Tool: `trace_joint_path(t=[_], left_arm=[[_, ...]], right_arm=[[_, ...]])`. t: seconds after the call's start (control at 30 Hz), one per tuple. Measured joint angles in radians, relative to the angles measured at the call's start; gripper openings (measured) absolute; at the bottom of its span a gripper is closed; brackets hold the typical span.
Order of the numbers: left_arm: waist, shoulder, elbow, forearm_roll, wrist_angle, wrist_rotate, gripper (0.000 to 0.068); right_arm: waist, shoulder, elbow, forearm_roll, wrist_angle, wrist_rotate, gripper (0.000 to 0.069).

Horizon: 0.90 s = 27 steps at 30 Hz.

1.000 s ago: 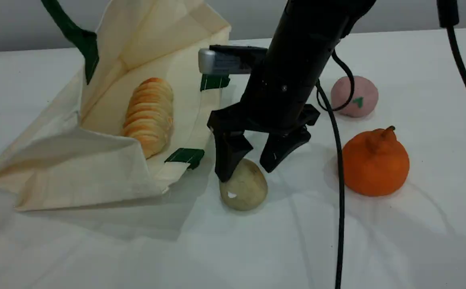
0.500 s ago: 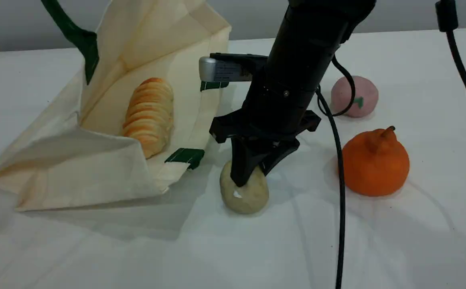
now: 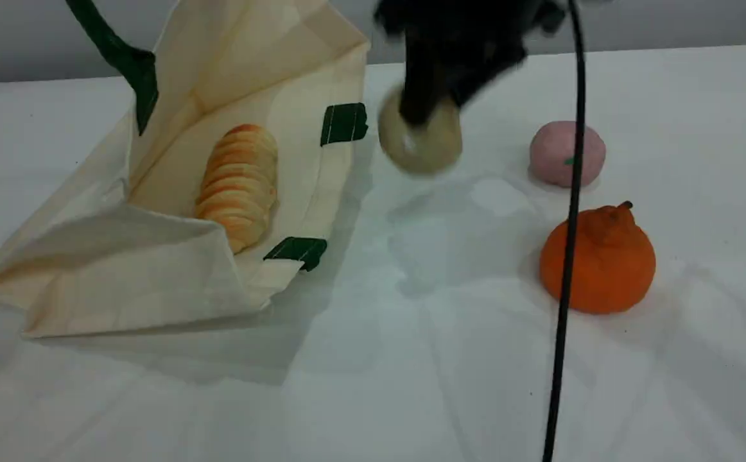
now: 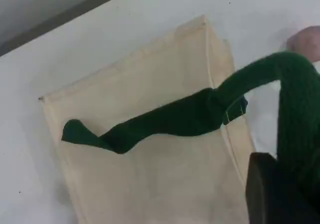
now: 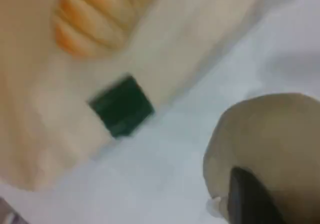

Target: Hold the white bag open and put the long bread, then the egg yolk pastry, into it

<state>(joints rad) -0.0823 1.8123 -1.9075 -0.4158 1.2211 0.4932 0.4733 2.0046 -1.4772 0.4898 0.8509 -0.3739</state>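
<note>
You will find the egg yolk pastry (image 3: 420, 142) clear of the table (image 3: 373, 359), near the open rim of the white bag (image 3: 122, 282), with its shadow on the creased white cover below. The right hand (image 3: 436, 106) pinches it from above. Blur smears that hand into a black mass cut off by the top edge, so you cannot separate its fingers there. In the right wrist view, itself blurred, one dark fingertip (image 5: 247, 199) lies against the pastry's smooth beige-tan surface.

The long bread (image 3: 238, 186) lies inside the bag, golden-orange and ridged crosswise, its near end hidden behind a fold of cream cloth. A green tab (image 3: 343, 123) marks the rim.

The green strap handle (image 3: 119, 58) rises taut and leaves the scene view's top edge. The left hand (image 4: 282, 181) shows only in its wrist view, as one dark tip in the corner. It is pressed together on the strap, which loops down to it.

Further right stand a matt pink ball (image 3: 556, 154) and an orange tangerine-shaped item (image 3: 604, 260) with a stalk. A black cable (image 3: 562, 333) crosses both.
</note>
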Motion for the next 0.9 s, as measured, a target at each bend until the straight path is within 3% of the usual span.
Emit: trace_joint_path(t=[0.4, 0.63, 0.9], left_arm=[[0.000, 0.000, 0.000, -0.002, 0.000, -0.003, 0.0073], [0.000, 0.000, 0.000, -0.002, 0.000, -0.004, 0.0073], [0.000, 0.000, 0.000, -0.004, 0.000, 0.023, 0.0073]], right_arm=[[0.005, -0.038, 0.005, 0.483, -0.059, -0.339, 0.0188], [0.005, 0.030, 0.004, 0.560, -0.140, -0.382, 0.0185], [0.005, 0.096, 0.004, 0.750, -0.152, -0.546, 0.0183]])
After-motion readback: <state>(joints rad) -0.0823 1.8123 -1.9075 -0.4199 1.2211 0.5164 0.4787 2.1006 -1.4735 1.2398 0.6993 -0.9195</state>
